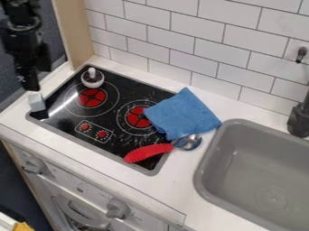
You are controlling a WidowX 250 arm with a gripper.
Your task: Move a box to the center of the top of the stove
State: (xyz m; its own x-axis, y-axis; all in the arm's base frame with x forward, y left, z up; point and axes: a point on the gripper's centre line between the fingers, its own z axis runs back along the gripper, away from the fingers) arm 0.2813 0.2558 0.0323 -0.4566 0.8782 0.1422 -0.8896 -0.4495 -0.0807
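Under the cloth [184,113], the stove [63,118] partly hides.

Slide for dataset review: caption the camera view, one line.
Gripper above pale box at edge of stove; blue cloth and red-handled utensil lie opposite.

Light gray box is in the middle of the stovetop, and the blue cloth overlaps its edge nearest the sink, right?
Not the middle: the camera view shows the light gray box at the edge of the stovetop farthest from the sink. The rest holds.

There is one pale grey box [37,102], one blue cloth [184,115], one red-handled metal utensil [149,153], one round white-knobbed object [92,79], one grey sink [265,167], two red burners [92,98].
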